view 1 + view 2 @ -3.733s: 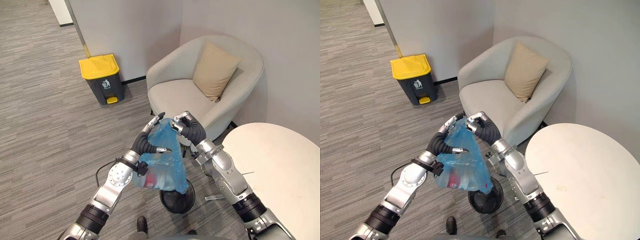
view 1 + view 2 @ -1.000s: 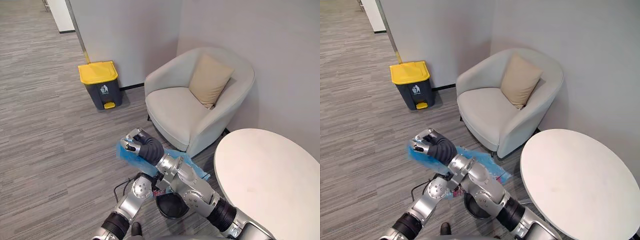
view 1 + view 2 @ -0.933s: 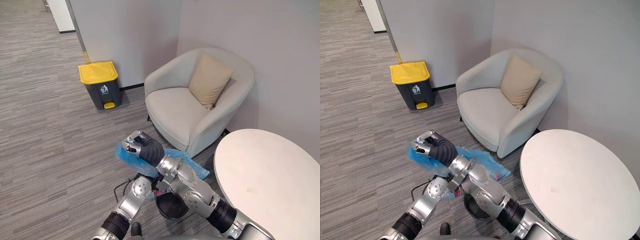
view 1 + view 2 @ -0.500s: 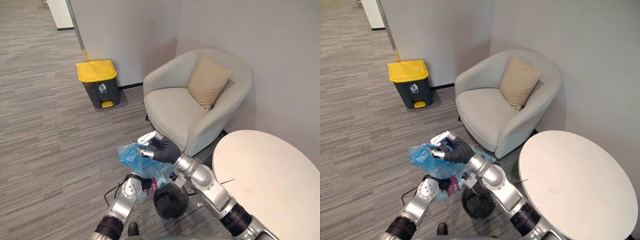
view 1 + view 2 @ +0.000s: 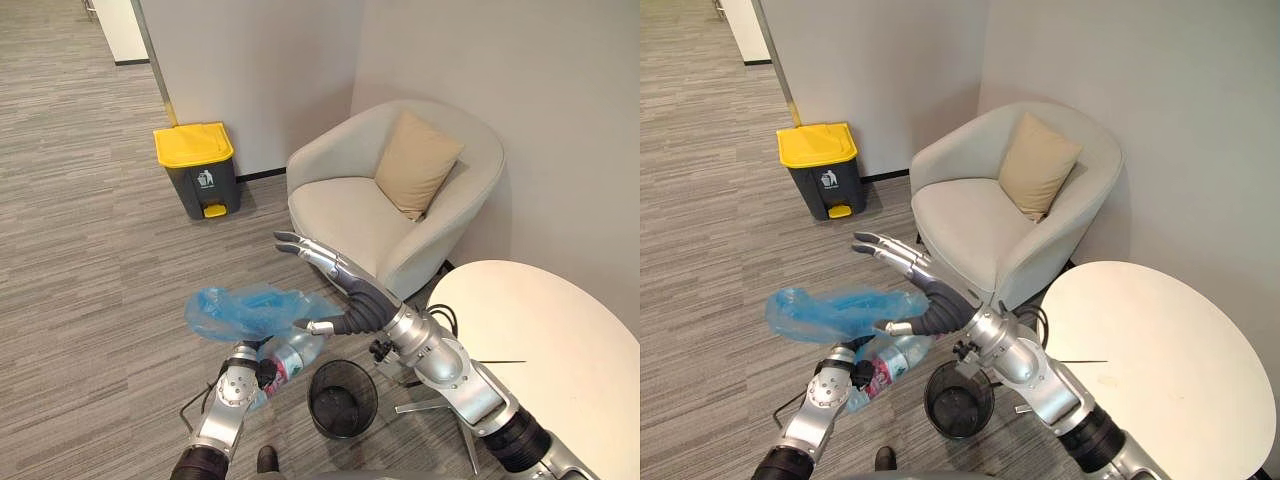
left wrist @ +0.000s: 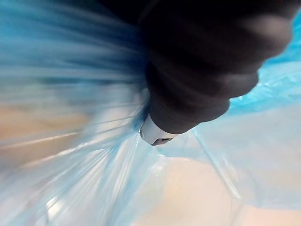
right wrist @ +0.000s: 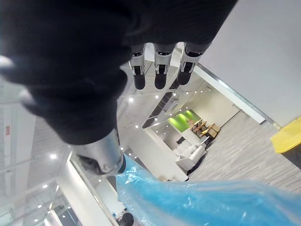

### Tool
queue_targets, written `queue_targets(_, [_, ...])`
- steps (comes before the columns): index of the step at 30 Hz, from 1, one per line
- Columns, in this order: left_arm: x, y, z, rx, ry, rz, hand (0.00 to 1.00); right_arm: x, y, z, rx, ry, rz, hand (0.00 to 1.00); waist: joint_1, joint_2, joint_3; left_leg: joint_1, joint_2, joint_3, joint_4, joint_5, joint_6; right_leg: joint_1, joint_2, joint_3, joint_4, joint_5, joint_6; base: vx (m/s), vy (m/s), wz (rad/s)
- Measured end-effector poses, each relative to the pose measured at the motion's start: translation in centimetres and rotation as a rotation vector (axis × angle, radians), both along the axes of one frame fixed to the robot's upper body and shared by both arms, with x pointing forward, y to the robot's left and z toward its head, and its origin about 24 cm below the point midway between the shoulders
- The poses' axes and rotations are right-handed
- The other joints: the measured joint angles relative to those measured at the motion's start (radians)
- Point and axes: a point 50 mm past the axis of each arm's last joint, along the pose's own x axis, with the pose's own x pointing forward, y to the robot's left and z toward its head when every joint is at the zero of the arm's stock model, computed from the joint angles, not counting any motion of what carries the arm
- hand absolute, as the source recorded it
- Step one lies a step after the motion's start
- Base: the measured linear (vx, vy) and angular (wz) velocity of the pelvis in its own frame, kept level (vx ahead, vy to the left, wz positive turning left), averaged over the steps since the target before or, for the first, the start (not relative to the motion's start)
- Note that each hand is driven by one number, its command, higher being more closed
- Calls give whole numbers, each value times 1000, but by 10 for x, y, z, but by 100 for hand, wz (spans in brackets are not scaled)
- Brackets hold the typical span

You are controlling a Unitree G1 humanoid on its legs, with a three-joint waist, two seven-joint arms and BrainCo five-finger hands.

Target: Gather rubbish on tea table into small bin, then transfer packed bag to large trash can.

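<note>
A blue plastic bag [image 5: 245, 310] with a clear bottle [image 5: 292, 352] inside hangs low over the floor, its loose top trailing to the left. My left hand [image 5: 241, 364] sits under it, shut on the bag; the left wrist view has blue film [image 6: 70, 94] all round the hand. My right hand [image 5: 355, 300] hovers just right of the bag, open, its fingers [image 7: 160, 70] straight, with the thumb close by the bag's edge. The small black bin [image 5: 343, 398] stands on the floor below the right hand. The large grey trash can with a yellow lid [image 5: 197, 165] stands by the far wall, lid down.
A light armchair [image 5: 350, 220] with a tan cushion [image 5: 418, 165] stands against the wall behind the hands. The round white tea table [image 5: 520, 300] is at the right. Grey striped floor stretches between the bag and the yellow-lidded can.
My right hand has let go of the bag, straightened its fingers and drawn back to the right. The bag's top has swung out to the left, held by the left hand alone.
</note>
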Motion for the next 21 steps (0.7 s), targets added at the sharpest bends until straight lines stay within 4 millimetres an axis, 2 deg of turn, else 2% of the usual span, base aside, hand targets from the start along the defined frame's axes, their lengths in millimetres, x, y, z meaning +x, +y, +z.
queue_targets(4, [-2,7,-1,-1,3,32,100,4,-14,-1,-33,-37,-87,0,1,9,6,0,0,-1,0,-1,0,0,-2,0,2,-3,-4,0,0,0])
queue_targets(7, [-9,17,-10,7,42,80,100,2,-32,-25,-32,70,-184,0,1,13,9,-2,0,-1,0,-3,2,0,-8,-1,-1,-2,-3,0,0,0])
queue_targets(14, [-36,38,-35,-10,164,194,100,1,-83,-122,-22,537,-547,0,-2,33,22,-3,-2,-4,0,-3,0,3,-8,-3,-9,-1,0,0,0,0])
queue_targets(18, [-52,47,-47,-25,227,250,100,-7,-103,-160,15,736,-684,0,-2,44,29,-1,-5,-7,0,-8,-3,9,-11,-8,-10,-5,3,0,0,4])
queue_targets(20, [-61,51,-55,-32,275,261,100,-18,-114,-184,15,857,-758,0,-2,47,30,6,-11,-18,0,-10,0,22,-13,-21,-11,-16,11,7,0,15])
queue_targets(21, [-63,51,-57,-34,284,265,100,-21,-116,-189,18,884,-774,0,-3,47,30,6,-13,-22,0,-11,0,25,-13,-25,-10,-18,11,25,6,18])
